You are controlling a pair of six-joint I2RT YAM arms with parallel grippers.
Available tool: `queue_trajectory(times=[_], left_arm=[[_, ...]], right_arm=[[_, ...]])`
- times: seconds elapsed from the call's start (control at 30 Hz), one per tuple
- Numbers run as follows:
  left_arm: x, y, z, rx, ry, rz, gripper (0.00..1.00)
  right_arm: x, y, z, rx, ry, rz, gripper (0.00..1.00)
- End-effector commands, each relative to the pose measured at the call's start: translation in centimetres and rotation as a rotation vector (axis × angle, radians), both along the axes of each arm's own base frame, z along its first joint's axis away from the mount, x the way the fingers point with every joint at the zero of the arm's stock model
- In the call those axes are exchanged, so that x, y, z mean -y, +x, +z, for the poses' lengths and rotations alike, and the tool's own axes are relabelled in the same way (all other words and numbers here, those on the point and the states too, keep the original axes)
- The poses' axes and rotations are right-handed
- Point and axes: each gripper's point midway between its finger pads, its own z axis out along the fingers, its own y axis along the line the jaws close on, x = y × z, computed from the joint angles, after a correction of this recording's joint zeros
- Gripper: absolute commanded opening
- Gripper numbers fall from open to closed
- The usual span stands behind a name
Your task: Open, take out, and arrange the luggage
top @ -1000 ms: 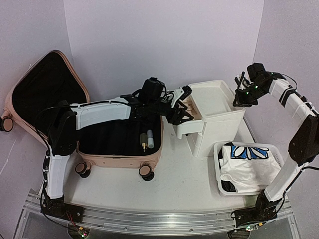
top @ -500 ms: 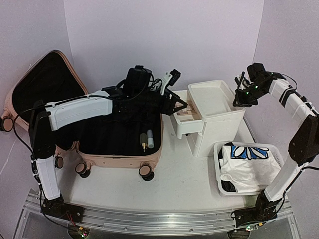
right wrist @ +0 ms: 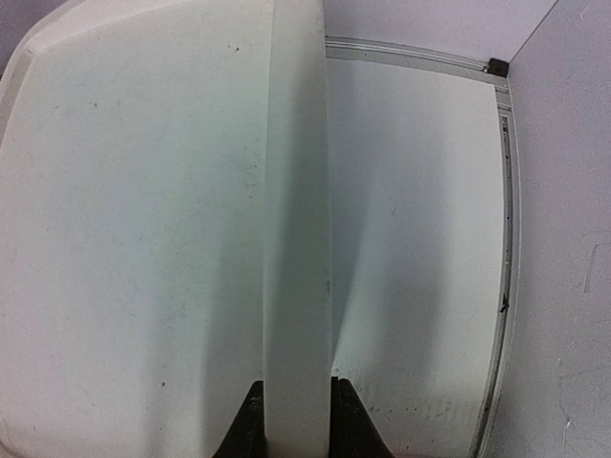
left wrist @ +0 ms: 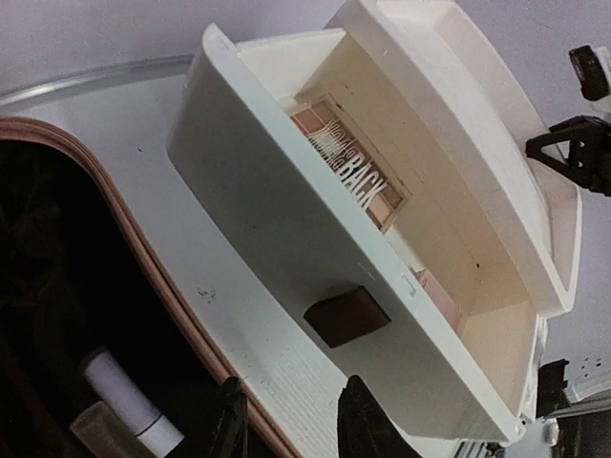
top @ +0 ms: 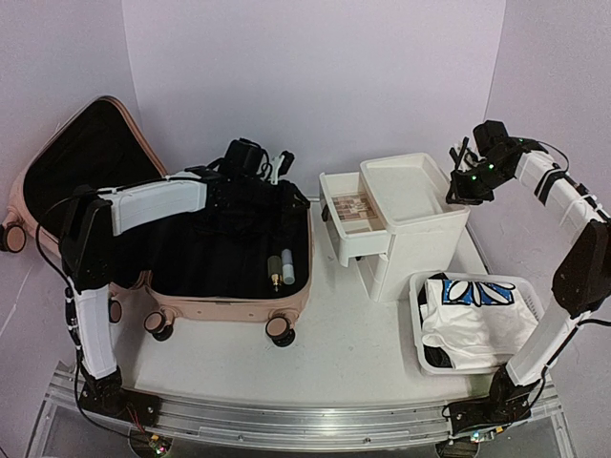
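The luggage (top: 224,307) lay open on the left side of the table, its lid standing up at the far left. My left gripper (top: 279,164) hung over its far right corner, fingers partly apart and empty. The two bottles (top: 283,267) lay below it, toward me, their long axes running near to far. The right gripper (top: 461,181) was clamped on the rim of the drawer unit (top: 420,229), so I judged the left arm nearer.
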Motion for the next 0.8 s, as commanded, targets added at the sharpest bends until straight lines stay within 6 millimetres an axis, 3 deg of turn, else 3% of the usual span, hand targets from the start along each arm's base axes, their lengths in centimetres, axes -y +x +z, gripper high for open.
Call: queue_trajectory(times=[0.0,0.3,0.43,0.77], left_arm=[[3.3,-0.8,-0.3,-0.144,-0.044,-0.076,0.35],[9.1,-0.5,0.9,-0.119,-0.122,-0.191,0.53],[11.6,-0.1,0.3,-0.114,-0.143,-0.203,0.58],[15.3,0.4,1.1,-0.046,-0.22,-0.226,0.65]], right_arm=[[-4.3,-2.6,1.1,-0.078,0.222,0.074,0.0],[-4.8,-2.6,1.1,-0.081,0.227,0.081,0.0],[-5.4,-2.7,0.9,-0.089,0.23,0.092,0.0],[-6.6,-2.7,1.1,-0.089,0.232,0.113,0.0]])
